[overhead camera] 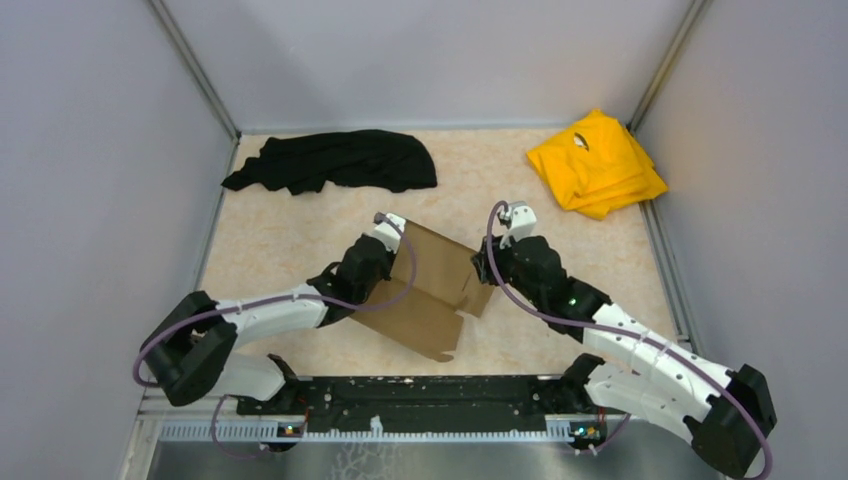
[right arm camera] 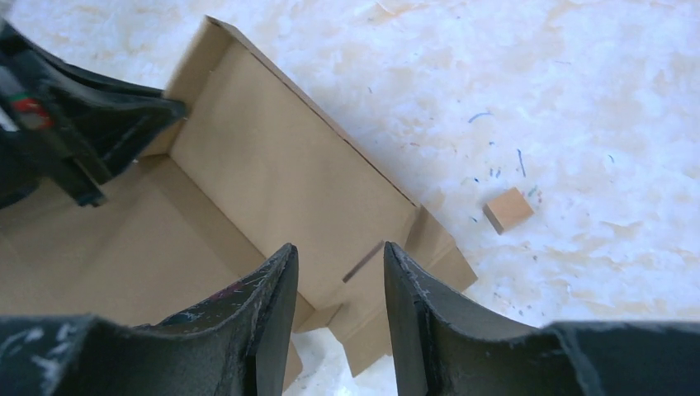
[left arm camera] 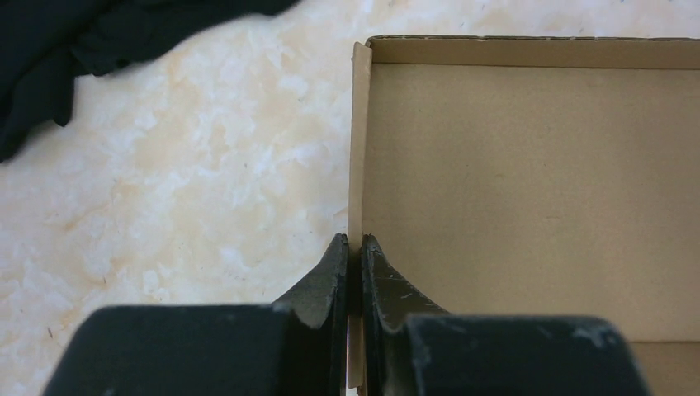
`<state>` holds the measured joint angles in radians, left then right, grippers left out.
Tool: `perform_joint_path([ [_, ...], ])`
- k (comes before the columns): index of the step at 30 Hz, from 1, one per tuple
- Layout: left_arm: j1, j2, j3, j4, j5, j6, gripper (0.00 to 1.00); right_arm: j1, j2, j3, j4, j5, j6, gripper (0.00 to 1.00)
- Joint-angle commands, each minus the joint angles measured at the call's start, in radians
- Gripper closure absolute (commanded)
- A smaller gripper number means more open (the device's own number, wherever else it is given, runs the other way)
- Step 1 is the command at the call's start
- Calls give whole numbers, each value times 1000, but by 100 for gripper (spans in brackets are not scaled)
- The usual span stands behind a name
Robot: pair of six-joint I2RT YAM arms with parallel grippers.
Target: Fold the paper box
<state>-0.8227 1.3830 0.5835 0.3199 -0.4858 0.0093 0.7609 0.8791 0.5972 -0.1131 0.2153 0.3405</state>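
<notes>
cardboard sits at the centre of the counter point(overhead camera: 270, 240): the paper box point(overhead camera: 435, 295) lies there half folded, one long wall raised. the left gripper point(left arm camera: 352, 247) is clamped on its side wall at 9 o'clock, the edge pinched between its jaws. the right gripper point(right arm camera: 338, 252) stands part open at 3 o'clock, a small corner flap between its jaws; contact i cannot tell. black cloth point(overhead camera: 335, 160) lies at 11 o'clock, yellow cloth point(overhead camera: 597, 162) at 1 o'clock, tiny brown cube point(right arm camera: 508, 209) near the box corner.

Both arms point(overhead camera: 275, 315) have white shells, black joints, looping purple cables point(overhead camera: 489, 232) and scuffed black pincer fingers point(right arm camera: 425, 313).
</notes>
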Motion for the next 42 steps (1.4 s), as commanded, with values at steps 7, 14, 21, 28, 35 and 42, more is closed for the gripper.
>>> perform_joint_path([
  [7, -9, -160, -69, 69, 50, 27, 100, 2, -74, 53, -78, 78, -4, 57],
  [14, -11, -246, -94, 51, 73, 40, 99, 1, -102, 74, -118, 102, -14, 56],
  [21, -10, -230, -44, -29, 29, 11, 100, 1, -100, 107, -177, 155, -23, 54],
  [28, -10, -223, -12, -31, 43, -5, 100, -19, -63, 118, -182, 166, -4, 42],
  [35, -10, -201, 41, -92, 5, -55, 100, -90, -37, 107, -191, 86, 63, 43],
  [42, -10, -159, 81, -225, -50, -168, 100, -327, -86, 46, -130, -185, 128, 59],
])
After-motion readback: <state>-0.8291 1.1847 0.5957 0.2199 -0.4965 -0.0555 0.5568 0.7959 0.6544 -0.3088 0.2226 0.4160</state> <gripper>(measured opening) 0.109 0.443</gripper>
